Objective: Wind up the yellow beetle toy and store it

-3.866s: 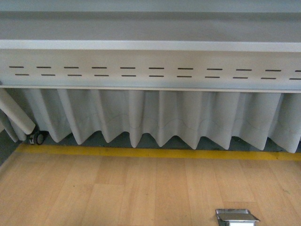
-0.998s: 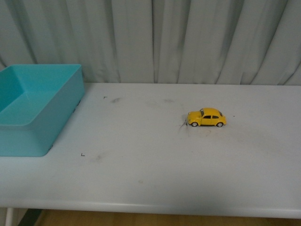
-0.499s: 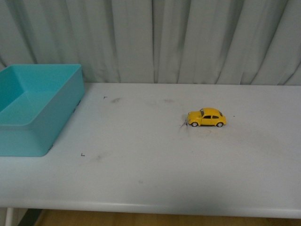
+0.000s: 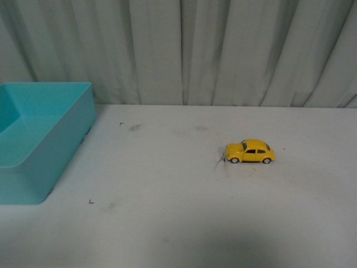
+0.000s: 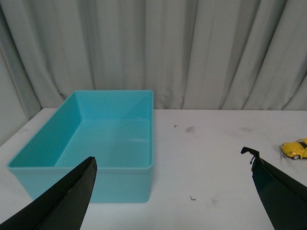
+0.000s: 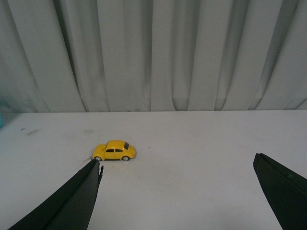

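The yellow beetle toy [image 4: 250,151] stands on its wheels on the white table, right of centre, nose to the left. It also shows in the right wrist view [image 6: 114,151] and at the edge of the left wrist view [image 5: 295,148]. A teal bin [image 4: 33,137] sits at the table's left; it is empty in the left wrist view [image 5: 96,148]. My left gripper [image 5: 172,165] is open and empty, hovering near the bin. My right gripper [image 6: 177,165] is open and empty, short of the toy, which lies just beyond one fingertip [image 6: 93,172]. Neither arm shows in the front view.
A grey pleated curtain [image 4: 184,50] hangs close behind the table's far edge. The white tabletop [image 4: 167,212] has faint dark smudges and small corner marks between the bin and the toy.
The front view has shifted: the table now fills the lower frame and its front edge is out of sight. The toy and the bin appear a little lower and larger.
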Motion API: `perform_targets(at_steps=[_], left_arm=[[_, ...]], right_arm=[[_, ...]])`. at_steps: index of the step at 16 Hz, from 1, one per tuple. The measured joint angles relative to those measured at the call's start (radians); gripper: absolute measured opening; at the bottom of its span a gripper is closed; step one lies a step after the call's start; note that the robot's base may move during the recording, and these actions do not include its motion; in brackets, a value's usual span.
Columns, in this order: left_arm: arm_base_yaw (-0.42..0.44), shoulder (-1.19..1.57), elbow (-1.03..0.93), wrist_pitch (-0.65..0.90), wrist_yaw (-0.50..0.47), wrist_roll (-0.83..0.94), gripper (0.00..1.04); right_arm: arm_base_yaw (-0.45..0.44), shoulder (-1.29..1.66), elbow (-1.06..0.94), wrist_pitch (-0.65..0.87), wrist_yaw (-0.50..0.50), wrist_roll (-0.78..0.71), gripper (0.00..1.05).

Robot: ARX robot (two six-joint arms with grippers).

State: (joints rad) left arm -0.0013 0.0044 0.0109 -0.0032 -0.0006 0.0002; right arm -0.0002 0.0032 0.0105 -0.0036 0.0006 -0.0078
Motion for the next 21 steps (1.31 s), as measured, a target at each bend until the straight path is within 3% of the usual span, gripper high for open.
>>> perform_targets(at_steps=[20, 21], left_arm=[[0.0, 0.0, 0.0, -0.001, 0.0, 0.0, 0.98], [0.0, 0.0, 0.0, -0.001, 0.0, 0.0, 0.98]], right_arm=[[0.0, 0.001, 0.0, 0.0, 0.0, 0.0, 0.98], [-0.016, 0.036, 0.035, -0.126, -0.064, 0.018, 0.98]])
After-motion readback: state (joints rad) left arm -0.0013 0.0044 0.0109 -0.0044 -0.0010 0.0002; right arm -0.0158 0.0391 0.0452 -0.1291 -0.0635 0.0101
